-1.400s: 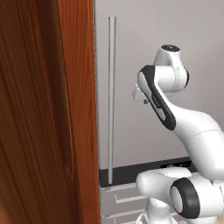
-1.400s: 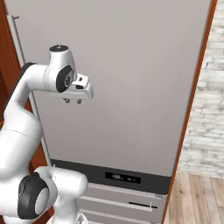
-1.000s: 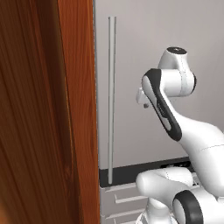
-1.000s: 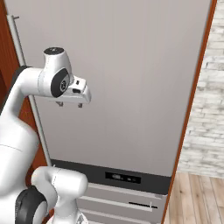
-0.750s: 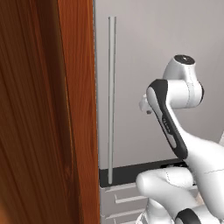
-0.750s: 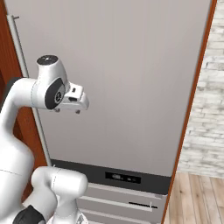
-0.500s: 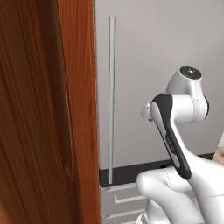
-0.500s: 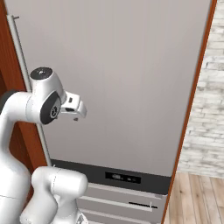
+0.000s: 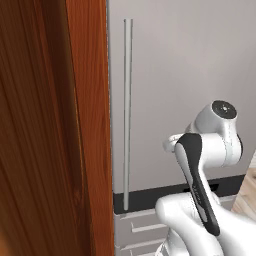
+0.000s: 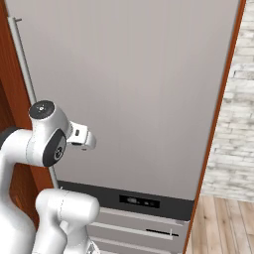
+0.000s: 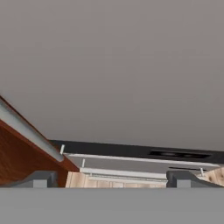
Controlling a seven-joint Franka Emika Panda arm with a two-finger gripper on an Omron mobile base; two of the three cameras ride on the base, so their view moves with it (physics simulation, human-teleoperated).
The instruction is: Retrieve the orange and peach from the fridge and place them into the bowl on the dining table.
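Observation:
The fridge [image 9: 190, 75] [image 10: 134, 89] stands right in front of me with its light grey door shut. Its long bar handle [image 9: 127, 110] [image 10: 22, 59] runs down the door's left edge and crosses the lower left of the hand view as a grey bar [image 11: 26, 131]. My gripper [image 11: 112, 179] is open, holds nothing, and faces the lower part of the door [image 11: 113, 65], to the right of the handle. My hand [image 10: 82, 139] sits low, a little above the dark band. The orange, the peach, the bowl and the dining table are out of view.
A red-brown wooden cabinet [image 9: 50, 150] [image 10: 10, 99] flanks the fridge on the left. Below the door run a dark control band [image 10: 134, 201] and grey drawers [image 10: 134, 223] [image 9: 135, 227]. A pale brick wall [image 10: 233, 124] and wood floor [image 10: 223, 223] lie at the right.
The arm has folded down, bringing the hand from mid-door height to near the door's lower edge. The jaws have spread a little wider. The fridge door has stayed shut.

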